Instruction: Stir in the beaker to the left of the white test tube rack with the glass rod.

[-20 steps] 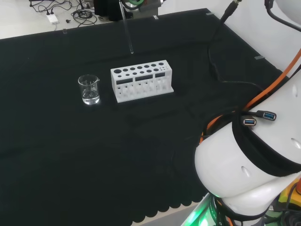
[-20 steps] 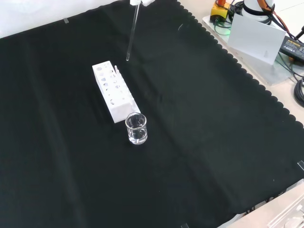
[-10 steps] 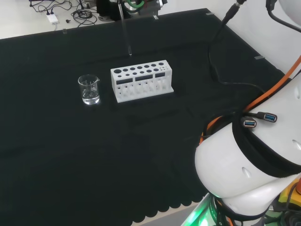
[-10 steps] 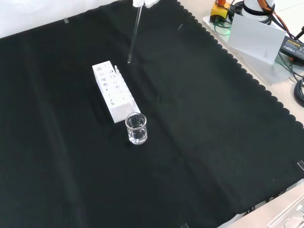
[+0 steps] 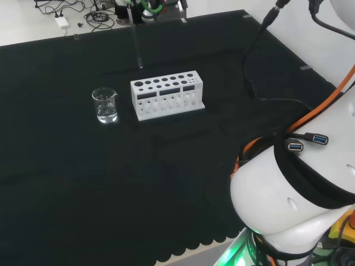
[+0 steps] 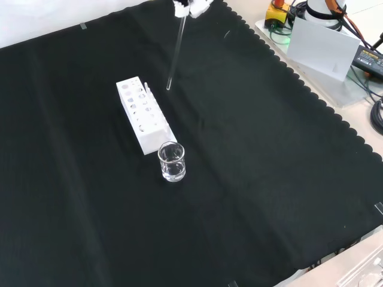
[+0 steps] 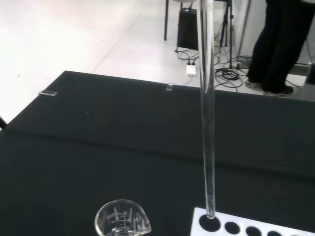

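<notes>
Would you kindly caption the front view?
Hand holds glass rod above the rack, short of the beaker.

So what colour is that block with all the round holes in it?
White; the test tube rack stands out against the black cloth, best in the head view.

In the head view, the glass rod [image 5: 136, 41] has shifted left since a second ago, and its lower tip now hangs near the left end of the white test tube rack [image 5: 167, 94]. In the front view, the hand [image 6: 190, 7] holding the rod has come further down into sight.
</notes>
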Robot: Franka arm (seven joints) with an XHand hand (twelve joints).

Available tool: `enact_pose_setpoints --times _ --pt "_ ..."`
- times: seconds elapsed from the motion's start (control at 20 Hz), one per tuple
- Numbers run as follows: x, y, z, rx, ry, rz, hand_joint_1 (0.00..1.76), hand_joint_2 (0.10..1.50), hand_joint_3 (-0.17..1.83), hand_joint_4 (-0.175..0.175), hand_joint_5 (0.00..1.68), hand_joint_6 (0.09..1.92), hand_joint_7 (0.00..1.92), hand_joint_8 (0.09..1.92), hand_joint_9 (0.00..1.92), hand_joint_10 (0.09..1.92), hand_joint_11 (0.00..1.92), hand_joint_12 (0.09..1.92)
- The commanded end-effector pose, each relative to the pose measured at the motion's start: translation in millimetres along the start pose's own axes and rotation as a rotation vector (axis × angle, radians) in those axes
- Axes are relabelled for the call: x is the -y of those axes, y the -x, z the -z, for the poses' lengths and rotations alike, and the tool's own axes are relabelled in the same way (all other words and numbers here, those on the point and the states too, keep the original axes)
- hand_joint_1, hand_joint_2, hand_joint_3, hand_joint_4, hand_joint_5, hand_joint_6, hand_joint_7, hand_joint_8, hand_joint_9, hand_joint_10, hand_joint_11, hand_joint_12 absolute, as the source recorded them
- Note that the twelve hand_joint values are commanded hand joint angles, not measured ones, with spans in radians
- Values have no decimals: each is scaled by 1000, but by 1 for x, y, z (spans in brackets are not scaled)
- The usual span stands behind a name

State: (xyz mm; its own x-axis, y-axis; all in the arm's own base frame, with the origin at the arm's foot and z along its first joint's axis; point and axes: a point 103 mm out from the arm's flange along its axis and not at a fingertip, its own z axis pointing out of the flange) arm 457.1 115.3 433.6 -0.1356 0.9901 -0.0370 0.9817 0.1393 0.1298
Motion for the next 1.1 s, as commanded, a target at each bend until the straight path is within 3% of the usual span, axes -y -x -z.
enact_pose_setpoints --times 0.05,0.8,1.1 --pt "-12 -19 -9 -10 -8 53 1311 1074 -109 -175 1255 243 1215 931 1635 748 1635 607" --pt "-50 -73 -30 -37 -19 174 1311 1073 -106 -175 1262 227 1213 935 1637 744 1637 605" --pt "-57 -78 -45 -49 -30 197 1311 1073 -103 -175 1264 221 1208 944 1639 745 1639 606"
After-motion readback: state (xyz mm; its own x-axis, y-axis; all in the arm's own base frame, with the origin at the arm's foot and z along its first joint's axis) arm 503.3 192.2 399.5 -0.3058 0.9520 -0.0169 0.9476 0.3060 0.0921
